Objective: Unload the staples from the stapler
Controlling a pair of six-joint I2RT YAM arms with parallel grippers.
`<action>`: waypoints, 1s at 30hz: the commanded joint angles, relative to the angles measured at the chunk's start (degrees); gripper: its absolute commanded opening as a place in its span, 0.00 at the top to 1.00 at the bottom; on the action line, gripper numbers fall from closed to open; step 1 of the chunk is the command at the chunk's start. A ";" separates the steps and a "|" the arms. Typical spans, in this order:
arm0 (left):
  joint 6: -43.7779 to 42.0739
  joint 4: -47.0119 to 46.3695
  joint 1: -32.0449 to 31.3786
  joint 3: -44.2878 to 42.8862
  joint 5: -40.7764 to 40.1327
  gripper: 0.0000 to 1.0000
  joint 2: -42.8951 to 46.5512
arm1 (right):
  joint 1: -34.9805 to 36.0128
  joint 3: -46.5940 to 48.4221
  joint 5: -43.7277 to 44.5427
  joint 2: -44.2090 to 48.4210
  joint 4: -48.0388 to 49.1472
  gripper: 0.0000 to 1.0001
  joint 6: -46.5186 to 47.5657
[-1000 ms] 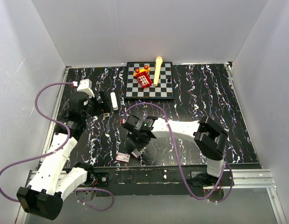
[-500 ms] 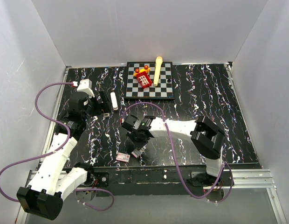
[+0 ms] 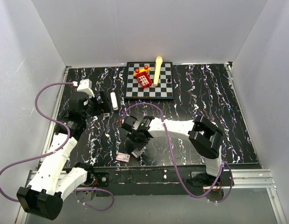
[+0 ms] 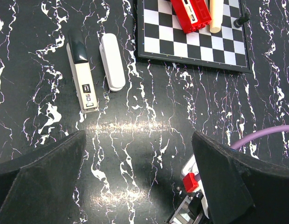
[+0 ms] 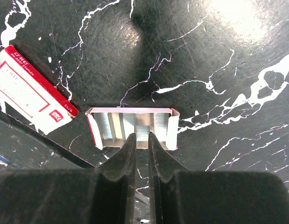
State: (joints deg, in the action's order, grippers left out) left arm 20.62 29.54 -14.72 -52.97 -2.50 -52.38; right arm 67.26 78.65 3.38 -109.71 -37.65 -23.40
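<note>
1. chequered board (image 3: 149,80) lies at the back middle of the table (image 3: 205,93).
2. on the board: a block (image 4: 191,14), a stick (image 4: 216,14) just right of it, a pawn (image 4: 240,21) further right.
3. stapler (image 4: 82,77) lies left of the board, with an oblong piece (image 4: 112,62) just beside it on its right, not touching.
4. near the front edge, a flat box (image 5: 35,91) lies just left of an open tray (image 5: 130,127).
5. right gripper (image 5: 141,135) sits over the tray's near wall.

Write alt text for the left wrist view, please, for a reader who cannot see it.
A slim cream-and-black stapler lies on a black marbled table beside a white oblong piece. The chessboard at top right carries a red block; the open left end effector frames the bottom corners.
</note>
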 commanded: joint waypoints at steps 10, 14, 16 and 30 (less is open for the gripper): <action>0.03 -0.27 0.22 0.32 0.13 0.02 0.61 | 0.32 2.65 1.81 -1.12 -1.90 0.87 -0.33; 0.12 -0.27 0.22 0.24 0.22 0.02 0.61 | 0.50 2.73 1.72 -1.38 -2.16 0.87 -0.33; 0.12 -0.27 0.22 0.24 0.30 0.02 0.52 | 0.41 2.82 1.63 -1.47 -2.25 0.87 -0.24; 0.12 -0.27 0.22 0.32 0.30 0.02 0.79 | 1.11 3.26 2.33 -1.47 -2.69 0.87 0.02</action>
State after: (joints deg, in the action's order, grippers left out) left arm 20.62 29.54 -14.72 -52.97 -2.46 -52.40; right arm 67.96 79.42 4.56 -110.76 -39.18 -23.62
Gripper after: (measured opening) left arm 0.981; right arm 0.173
